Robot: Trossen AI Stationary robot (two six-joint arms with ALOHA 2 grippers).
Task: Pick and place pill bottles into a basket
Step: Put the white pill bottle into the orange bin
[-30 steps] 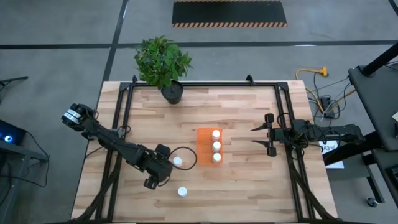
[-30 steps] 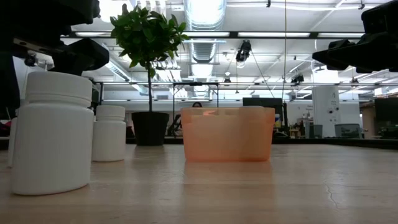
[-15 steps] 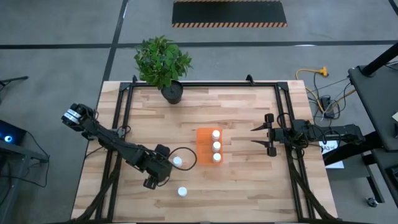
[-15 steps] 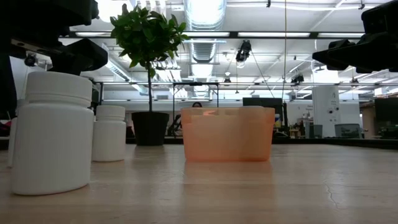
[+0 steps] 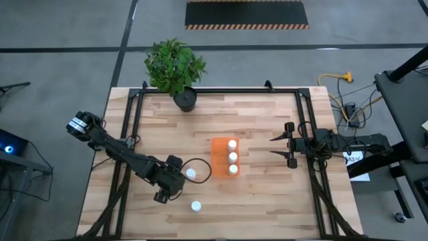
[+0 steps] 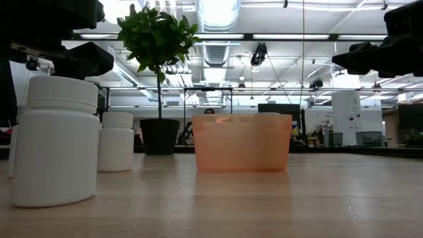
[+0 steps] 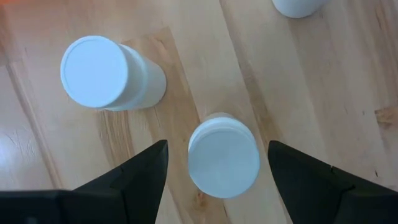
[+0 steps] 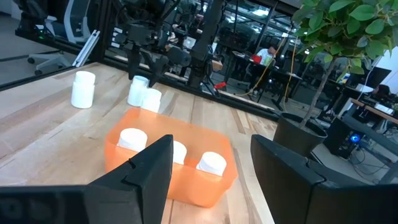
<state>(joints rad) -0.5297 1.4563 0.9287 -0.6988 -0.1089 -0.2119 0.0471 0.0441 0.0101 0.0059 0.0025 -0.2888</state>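
Note:
The orange basket (image 5: 221, 164) stands mid-table and holds three white pill bottles in a row (image 5: 233, 156); it also shows in the right wrist view (image 8: 168, 163). My left gripper (image 7: 217, 146) points down, open, over a loose upright bottle (image 7: 222, 155). Its fingers stand on either side of that bottle's cap without touching it. Two more loose bottles stand on the table: one close by (image 5: 191, 173), (image 7: 112, 74), one nearer the front edge (image 5: 196, 206). My right gripper (image 5: 275, 148) hovers open and empty to the right of the basket.
A potted plant in a black pot (image 5: 182, 99) stands at the table's far edge. Black frame rails (image 5: 131, 127) run along the table's left and right sides. Bare wood lies between the basket and my right gripper.

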